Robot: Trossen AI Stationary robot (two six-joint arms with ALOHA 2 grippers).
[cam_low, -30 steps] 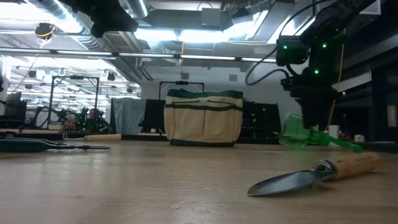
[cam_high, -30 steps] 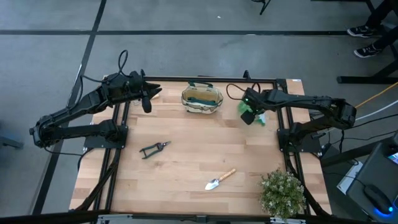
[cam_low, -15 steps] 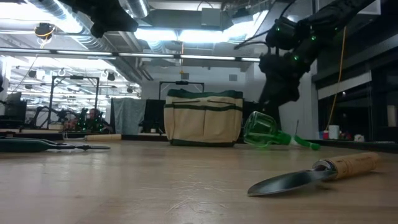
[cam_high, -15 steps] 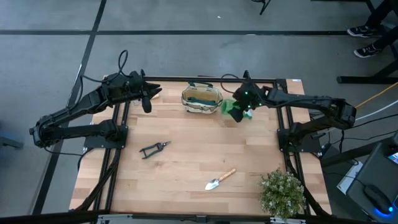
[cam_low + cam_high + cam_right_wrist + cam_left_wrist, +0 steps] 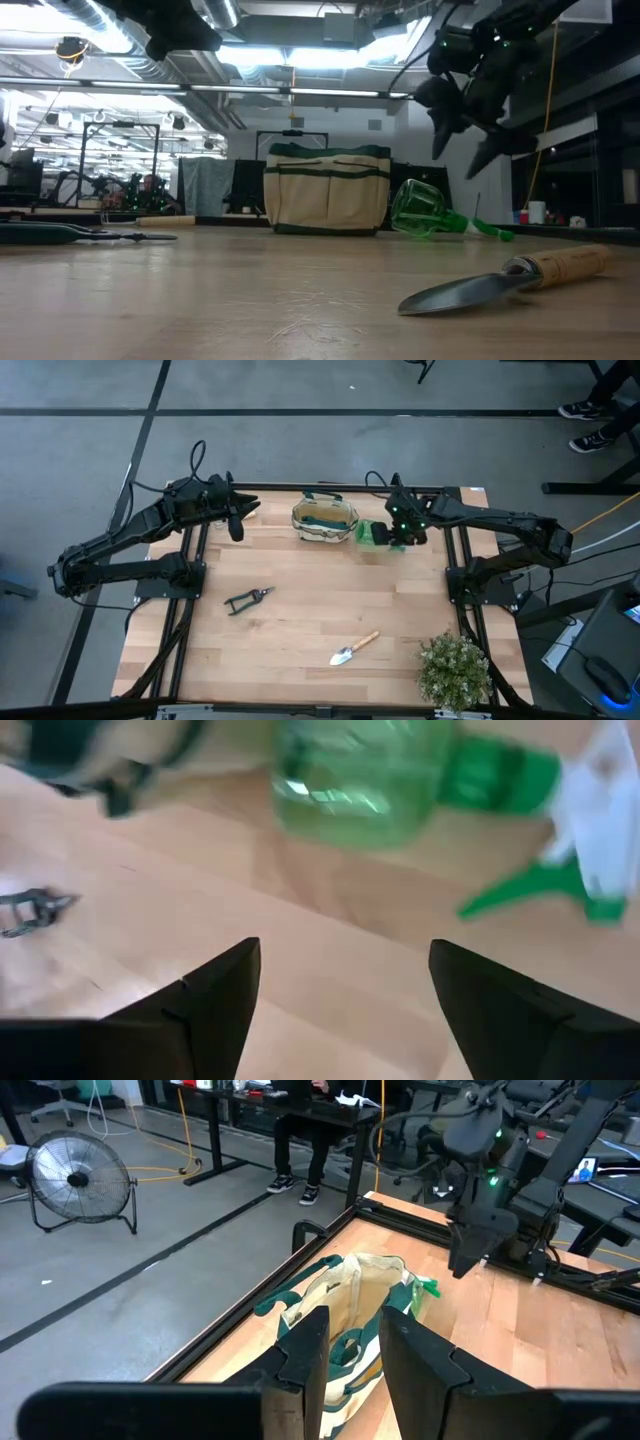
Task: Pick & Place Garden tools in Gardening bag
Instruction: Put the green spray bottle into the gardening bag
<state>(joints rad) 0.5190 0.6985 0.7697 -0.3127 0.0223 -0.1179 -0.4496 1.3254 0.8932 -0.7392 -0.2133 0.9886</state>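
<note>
The cream gardening bag (image 5: 325, 520) with green trim stands upright at the table's far edge. A translucent green spray bottle (image 5: 428, 211) lies on its side just to the bag's right (image 5: 369, 534). My right gripper (image 5: 457, 160) hangs open above and to the right of the bottle, touching nothing; its wrist view shows the bottle (image 5: 365, 775) beyond the spread fingers. My left gripper (image 5: 250, 510) waits raised at the far left, fingers apart (image 5: 352, 1315), pointing at the bag. The black pruning shears (image 5: 248, 598) and the wood-handled trowel (image 5: 353, 648) lie flat on the table.
A bushy potted plant (image 5: 455, 670) stands at the near right corner. Black frame rails (image 5: 462, 610) run along both sides of the table. Bare wood lies between the shears, the trowel and the bag.
My right gripper brought the spray bottle from the table's right edge toward the bag. The bottle now lies on its side beside the bag. The gripper has since risen clear of it and rolled about its own axis.
</note>
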